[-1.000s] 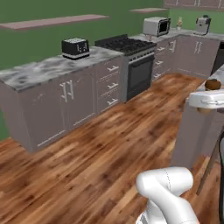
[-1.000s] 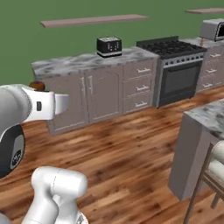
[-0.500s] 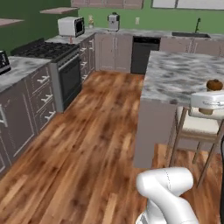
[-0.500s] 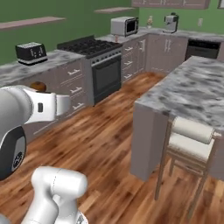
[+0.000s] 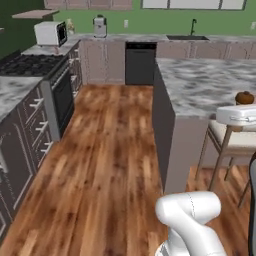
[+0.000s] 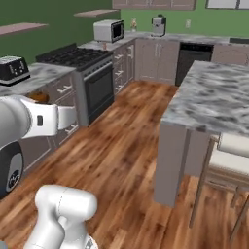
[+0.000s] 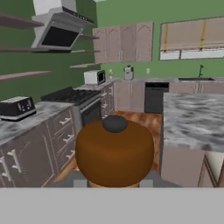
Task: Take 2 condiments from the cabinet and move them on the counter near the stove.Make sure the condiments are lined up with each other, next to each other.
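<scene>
My gripper (image 7: pixel 113 182) is shut on a squat brown condiment bottle (image 7: pixel 114 153) with a dark cap, which hides the fingertips. In the left base view the same bottle (image 5: pixel 245 97) pokes up above my white hand (image 5: pixel 239 114) at the right edge, over the island. From the right base camera a sliver of the bottle (image 6: pixel 40 97) shows behind my forearm. The black stove (image 6: pixel 73 56) stands ahead on the left, and also appears as the stove (image 5: pixel 30 65) and the stove (image 7: pixel 72 95). The marble counter (image 6: pixel 41 73) runs beside it. The cabinet and the other condiment are out of view.
A marble island (image 5: pixel 200 82) with a white-seated stool (image 5: pixel 235 142) fills the right side. A toaster (image 6: pixel 12 68) sits on the counter left of the stove, and a microwave (image 6: pixel 108 30) beyond it. Wood floor (image 5: pixel 110 150) lies between counter and island.
The whole scene has swung as the base turned: the stove slid from the middle to the left and the island came into view. The bottle stays in my gripper.
</scene>
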